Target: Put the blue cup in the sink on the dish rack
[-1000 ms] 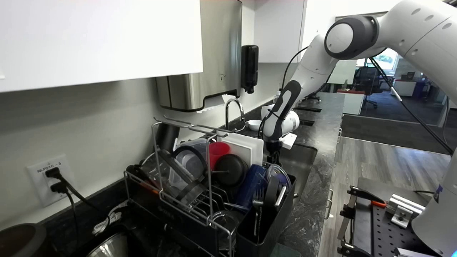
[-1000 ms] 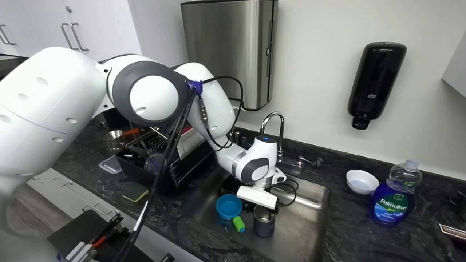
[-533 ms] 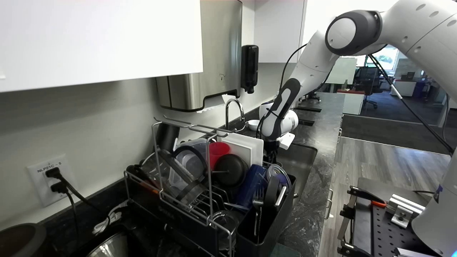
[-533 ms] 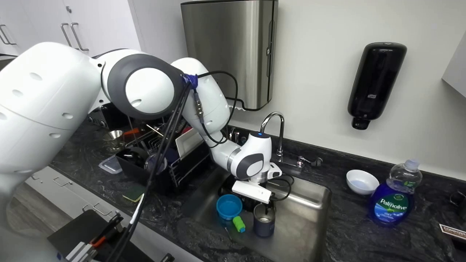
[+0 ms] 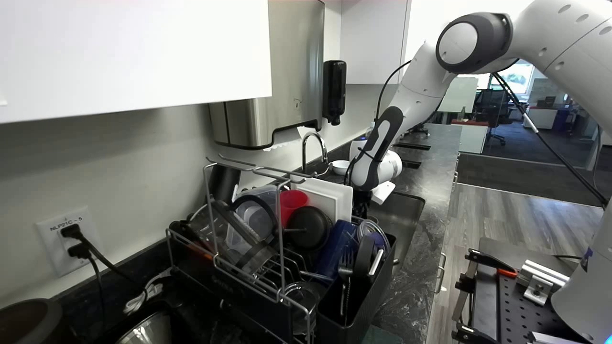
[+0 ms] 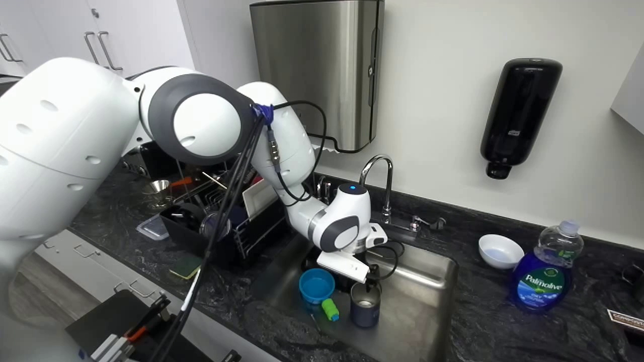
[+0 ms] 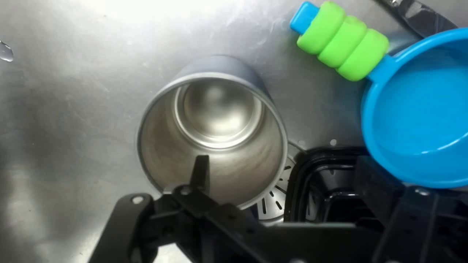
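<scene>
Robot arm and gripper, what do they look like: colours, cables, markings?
The arm is rounded and white with dark grey bands. Black cables are gathered on it with a blue wrap; a small blue light shows near the wrist. A white box is mounted by the gripper, which is black with jointed linkages and blocky dark fingers. I can read no lettering.

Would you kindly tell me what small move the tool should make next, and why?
I would probably lower the open tool slightly toward the upright blue cup: in the wrist view, one finger overlaps its mouth and the other lies outside, so the rim seems lined up between them, not yet gripped.
</scene>
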`<act>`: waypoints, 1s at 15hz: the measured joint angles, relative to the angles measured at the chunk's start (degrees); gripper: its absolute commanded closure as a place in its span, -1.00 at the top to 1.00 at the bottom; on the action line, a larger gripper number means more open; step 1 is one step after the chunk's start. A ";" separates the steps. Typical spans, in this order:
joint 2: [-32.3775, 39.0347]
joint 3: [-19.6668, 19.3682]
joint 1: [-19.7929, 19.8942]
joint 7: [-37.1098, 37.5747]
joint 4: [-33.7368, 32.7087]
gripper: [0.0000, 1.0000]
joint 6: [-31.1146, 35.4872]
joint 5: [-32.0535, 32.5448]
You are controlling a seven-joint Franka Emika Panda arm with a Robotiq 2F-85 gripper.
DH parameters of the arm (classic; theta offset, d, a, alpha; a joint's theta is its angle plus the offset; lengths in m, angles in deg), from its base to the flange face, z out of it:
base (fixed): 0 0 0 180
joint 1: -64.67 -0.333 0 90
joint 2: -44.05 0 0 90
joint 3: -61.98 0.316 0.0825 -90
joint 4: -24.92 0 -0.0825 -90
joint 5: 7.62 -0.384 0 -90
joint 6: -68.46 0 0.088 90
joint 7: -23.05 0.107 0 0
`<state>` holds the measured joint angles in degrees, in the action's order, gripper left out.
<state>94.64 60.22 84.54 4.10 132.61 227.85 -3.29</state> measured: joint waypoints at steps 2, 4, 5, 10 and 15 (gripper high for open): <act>0.00 0.10 0.00 0.40 0.21 1.00 0.68 -0.23; 0.00 0.10 0.00 0.46 0.27 1.00 0.81 -0.28; 0.00 0.10 0.00 0.47 0.27 1.00 0.82 -0.29; 0.00 0.10 0.00 0.49 0.27 1.00 0.87 -0.29; 0.00 0.09 0.00 0.38 0.26 1.00 0.85 -0.14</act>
<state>94.64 60.30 84.55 4.48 132.87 228.70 -3.43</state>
